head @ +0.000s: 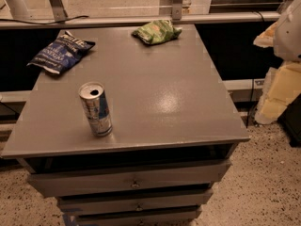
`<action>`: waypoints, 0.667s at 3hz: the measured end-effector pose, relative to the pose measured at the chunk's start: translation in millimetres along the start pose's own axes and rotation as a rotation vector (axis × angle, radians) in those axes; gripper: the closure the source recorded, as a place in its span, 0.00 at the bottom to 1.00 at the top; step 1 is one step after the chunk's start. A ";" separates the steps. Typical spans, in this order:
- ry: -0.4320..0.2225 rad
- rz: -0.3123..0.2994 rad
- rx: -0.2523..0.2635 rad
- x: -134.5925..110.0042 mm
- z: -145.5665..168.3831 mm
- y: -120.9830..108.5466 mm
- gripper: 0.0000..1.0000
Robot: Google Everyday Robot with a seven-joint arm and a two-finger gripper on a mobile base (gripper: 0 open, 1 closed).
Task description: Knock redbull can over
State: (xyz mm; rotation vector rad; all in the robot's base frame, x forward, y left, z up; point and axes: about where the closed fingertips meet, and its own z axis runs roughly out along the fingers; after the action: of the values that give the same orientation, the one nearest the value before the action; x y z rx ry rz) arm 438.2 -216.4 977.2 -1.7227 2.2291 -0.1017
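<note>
The redbull can (95, 109) stands upright near the front left of the grey table top (155, 93). It is slim, with blue and silver panels, and its silver top with the pull tab faces up. My gripper (275, 95) hangs off the table's right side, beyond the edge and below the pale arm shell (289, 29). It is far to the right of the can and touches nothing on the table.
A dark blue snack bag (61, 52) lies at the back left corner. A green snack bag (156, 31) lies at the back middle. The table is a drawer cabinet with several drawers (134, 182) in front. A rail (141, 19) runs behind it.
</note>
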 end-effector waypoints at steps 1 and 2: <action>0.000 0.000 0.000 -0.1 0.0 0.0 0.00; -0.086 0.031 -0.032 -6.7 11.3 2.8 0.00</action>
State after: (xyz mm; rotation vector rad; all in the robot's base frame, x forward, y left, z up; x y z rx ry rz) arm 440.5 -207.7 967.2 -1.6754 2.2057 0.0152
